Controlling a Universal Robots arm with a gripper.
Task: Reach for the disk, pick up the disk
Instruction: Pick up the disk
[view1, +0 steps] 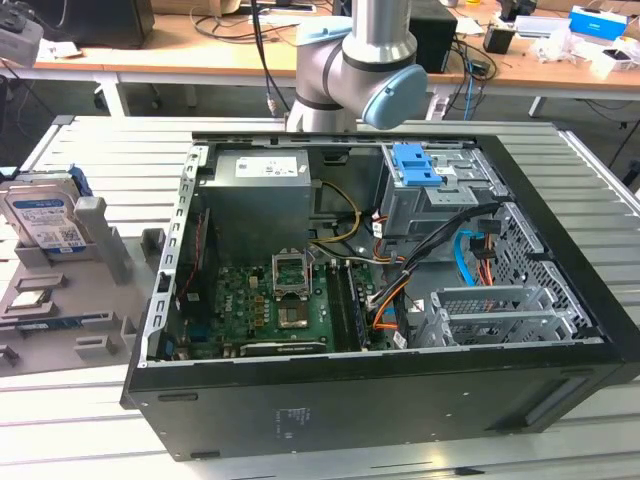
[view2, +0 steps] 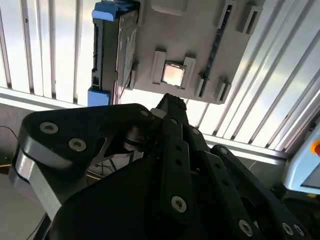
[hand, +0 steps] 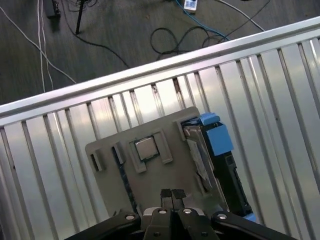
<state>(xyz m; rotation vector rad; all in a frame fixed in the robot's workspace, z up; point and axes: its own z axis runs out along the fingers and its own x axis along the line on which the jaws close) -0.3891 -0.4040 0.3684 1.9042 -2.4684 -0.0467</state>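
The disk (view1: 45, 215) is a silver-grey hard drive with a white-and-blue label. It stands on edge in a slot of a grey holder plate (view1: 60, 300) at the exterior view's left. In both wrist views the disk (hand: 212, 155) (view2: 117, 47) shows edge-on with its blue rail, at one side of the plate. My gripper (hand: 171, 192) hangs well above the plate, its fingertips (hand: 165, 193) pressed together with nothing between them. The dark gripper body reaches toward the plate in the second wrist view, its tip (view2: 171, 101) apart from the disk.
An open black computer case (view1: 380, 400) takes up the middle of the slatted metal table (view1: 110, 150). A small square chip (hand: 146, 148) sits in the holder plate (hand: 150, 182) beside the disk. The arm's grey and blue joint (view1: 360, 70) stands behind the case. Cables lie on the floor (hand: 165, 35) past the table edge.
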